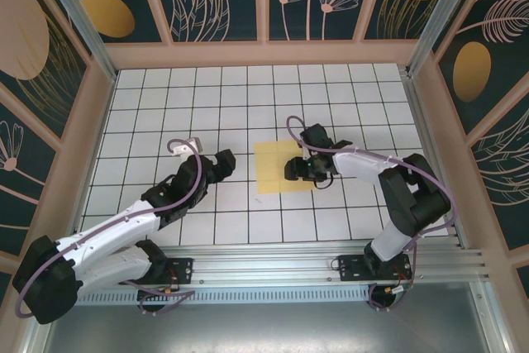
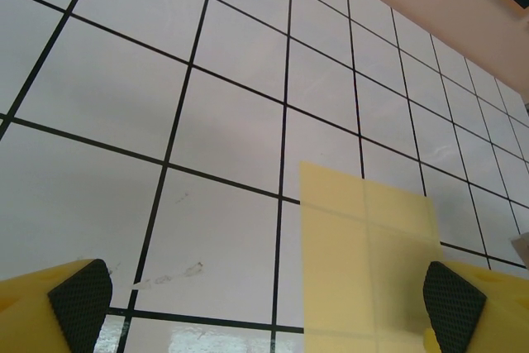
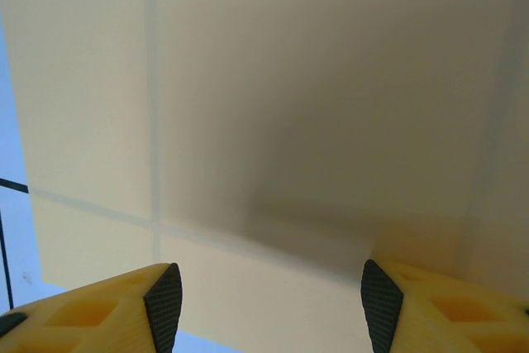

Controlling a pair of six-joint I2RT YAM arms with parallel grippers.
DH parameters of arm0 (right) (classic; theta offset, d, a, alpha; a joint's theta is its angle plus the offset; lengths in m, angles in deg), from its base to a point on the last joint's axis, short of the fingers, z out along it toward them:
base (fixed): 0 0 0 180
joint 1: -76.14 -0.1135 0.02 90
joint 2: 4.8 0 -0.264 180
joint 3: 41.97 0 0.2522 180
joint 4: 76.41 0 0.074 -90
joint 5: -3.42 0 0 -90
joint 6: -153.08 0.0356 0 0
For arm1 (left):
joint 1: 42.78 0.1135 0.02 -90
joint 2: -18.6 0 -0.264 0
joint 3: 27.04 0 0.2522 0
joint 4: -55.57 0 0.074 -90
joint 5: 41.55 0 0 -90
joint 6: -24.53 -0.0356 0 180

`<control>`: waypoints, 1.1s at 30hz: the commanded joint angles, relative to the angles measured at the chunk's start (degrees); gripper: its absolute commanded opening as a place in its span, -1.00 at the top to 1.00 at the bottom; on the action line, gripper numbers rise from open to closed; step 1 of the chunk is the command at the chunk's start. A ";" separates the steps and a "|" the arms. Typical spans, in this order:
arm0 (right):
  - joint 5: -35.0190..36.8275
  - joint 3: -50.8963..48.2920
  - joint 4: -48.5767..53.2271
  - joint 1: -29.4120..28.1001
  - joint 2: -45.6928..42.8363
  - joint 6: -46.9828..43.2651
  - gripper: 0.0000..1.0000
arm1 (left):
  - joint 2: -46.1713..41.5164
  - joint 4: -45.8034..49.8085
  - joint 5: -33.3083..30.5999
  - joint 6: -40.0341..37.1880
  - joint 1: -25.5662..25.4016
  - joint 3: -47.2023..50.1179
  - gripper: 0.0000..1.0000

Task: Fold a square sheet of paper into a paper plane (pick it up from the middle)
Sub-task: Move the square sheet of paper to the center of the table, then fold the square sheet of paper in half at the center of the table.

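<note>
Thin, translucent pale-yellow square paper sheet (image 1: 271,167) lies flat on glossy white-tiled table (image 1: 165,105). Right end effector (image 3: 269,299) half-spread over it, empty; left end effector (image 2: 269,303), at its nine o'clock, wide.

From above, my right gripper (image 1: 303,169) covers the right-middle of the square sheet of paper (image 1: 271,164), hiding that patch and its own fingertips; whether they touch the sheet I cannot tell there. In my right wrist view the paper is soft and blurred and runs off the top and right edges. In my left wrist view the bottom edge cuts the sheet off, and its lower right corner lies behind a finger of my left gripper (image 2: 266,299).
</note>
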 commanded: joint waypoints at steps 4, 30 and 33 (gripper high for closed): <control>14.66 11.19 7.99 -5.42 2.39 2.32 -0.45 | 1.12 -0.68 -1.23 -2.89 0.35 0.50 -0.97; 15.96 23.12 13.22 -9.74 23.07 5.90 -0.81 | 1.60 -2.36 3.66 -2.55 2.87 3.50 -0.97; 15.67 22.19 12.95 -9.74 23.86 5.91 -0.76 | 1.59 -2.27 3.67 -2.33 2.90 3.49 -0.97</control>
